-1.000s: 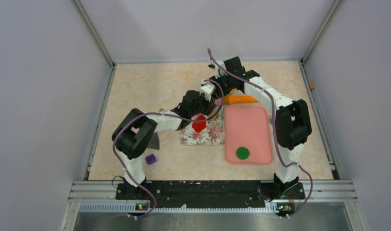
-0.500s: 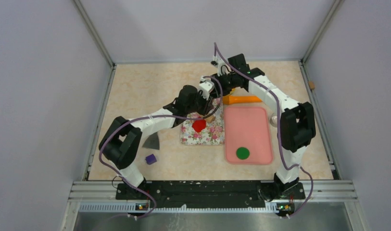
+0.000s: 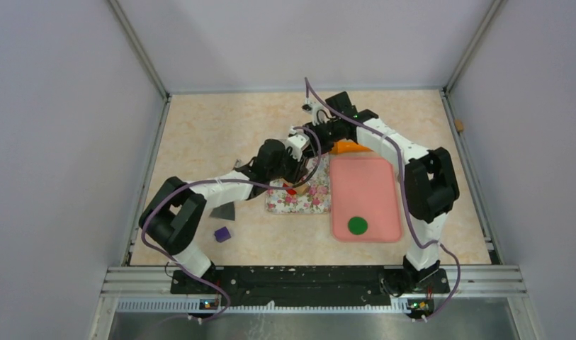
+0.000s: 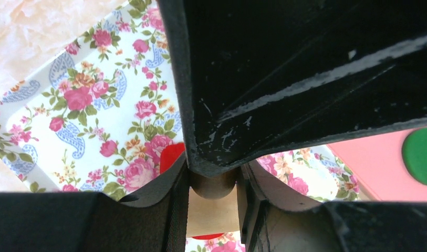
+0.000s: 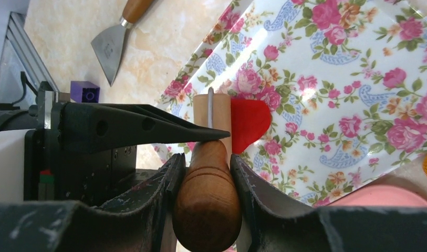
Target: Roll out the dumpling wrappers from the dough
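Observation:
A wooden rolling pin [image 5: 207,202] is held over the red dough [image 5: 249,123] on the floral mat [image 5: 332,100]. My right gripper [image 5: 206,163] is shut on its brown handle. My left gripper [image 4: 214,181] is shut on the pin's brown handle, right beside the right gripper. Red dough [image 4: 170,156] pokes out at both sides of the pin. From above, both grippers [image 3: 293,177] [image 3: 309,161] crowd over the mat [image 3: 309,202], and only a sliver of dough [image 3: 290,190] shows. A flat round green wrapper [image 3: 357,225] lies on the pink tray [image 3: 377,188].
A metal scraper [image 3: 224,209] and a small purple cube [image 3: 222,233] lie left of the mat. An orange tool [image 3: 345,147] sits behind the tray, under the right arm. Grey walls stand on three sides of the table.
Both grippers have brought the rolling pin toward the near side, over the red dough, which showed plainly before and is now mostly covered. Both grips stayed the same.

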Motion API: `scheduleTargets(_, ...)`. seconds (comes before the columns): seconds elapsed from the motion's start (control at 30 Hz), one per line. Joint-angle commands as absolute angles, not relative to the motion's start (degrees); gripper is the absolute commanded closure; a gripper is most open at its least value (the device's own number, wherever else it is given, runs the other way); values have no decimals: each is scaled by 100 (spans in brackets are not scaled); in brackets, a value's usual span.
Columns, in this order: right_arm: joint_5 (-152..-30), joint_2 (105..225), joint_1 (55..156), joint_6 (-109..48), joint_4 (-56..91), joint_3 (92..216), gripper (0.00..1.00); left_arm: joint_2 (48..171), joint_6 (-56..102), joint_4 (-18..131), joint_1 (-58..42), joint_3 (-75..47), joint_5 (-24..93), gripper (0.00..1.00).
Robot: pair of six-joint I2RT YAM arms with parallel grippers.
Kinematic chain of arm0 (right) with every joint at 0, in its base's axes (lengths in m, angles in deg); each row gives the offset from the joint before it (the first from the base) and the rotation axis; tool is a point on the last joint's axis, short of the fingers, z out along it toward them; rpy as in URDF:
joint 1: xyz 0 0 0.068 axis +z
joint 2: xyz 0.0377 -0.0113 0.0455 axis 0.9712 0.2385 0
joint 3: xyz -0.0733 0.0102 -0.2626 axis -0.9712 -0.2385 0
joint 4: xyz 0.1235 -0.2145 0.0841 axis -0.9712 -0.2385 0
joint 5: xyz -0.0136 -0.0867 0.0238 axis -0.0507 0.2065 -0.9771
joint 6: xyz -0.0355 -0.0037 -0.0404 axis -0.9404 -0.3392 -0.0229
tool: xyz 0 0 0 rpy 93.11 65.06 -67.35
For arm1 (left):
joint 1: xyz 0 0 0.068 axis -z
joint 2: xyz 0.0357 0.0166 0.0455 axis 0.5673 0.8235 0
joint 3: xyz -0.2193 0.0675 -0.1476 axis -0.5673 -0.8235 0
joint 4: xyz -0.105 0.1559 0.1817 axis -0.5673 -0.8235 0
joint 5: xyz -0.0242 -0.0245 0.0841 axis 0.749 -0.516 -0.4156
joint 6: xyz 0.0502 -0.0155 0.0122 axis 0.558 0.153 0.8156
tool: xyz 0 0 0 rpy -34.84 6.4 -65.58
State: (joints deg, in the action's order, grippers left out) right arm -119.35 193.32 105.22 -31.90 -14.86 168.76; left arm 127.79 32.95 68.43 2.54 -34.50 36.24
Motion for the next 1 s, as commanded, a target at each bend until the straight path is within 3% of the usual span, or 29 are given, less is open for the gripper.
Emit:
scheduleTargets(0.0, -12645, 19315, 10864, -3192, -1664, 16752, 100, 12657, 3162, 7386, 115, -3817, 3278, 100)
scheduleTargets(0.5, -12394, 19635, 11057, -3559, -1581, 16110, 100, 12430, 3184, 7367, -51, -4635, 3268, 100)
scheduleTargets(0.77, -12570, 19620, 11154, -3370, -1513, 16501, 100, 12054, 3510, 6627, -150, -4257, 3542, 100)
scheduleTargets(0.83, -12642, 19579, 11127, -3378, -1596, 16733, 100, 11858, 3885, 6251, -251, -4085, 3720, 91)
scheduleTargets(0.9, -12730, 19538, 11058, -3319, -1682, 16981, 100, 11643, 4228, 5956, -343, -3955, 3984, 64)
scheduleTargets(0.97, -12750, 19445, 10945, -3242, -1685, 17191, 100, 11352, 4579, 5399, -398, -3739, 4383, 48)
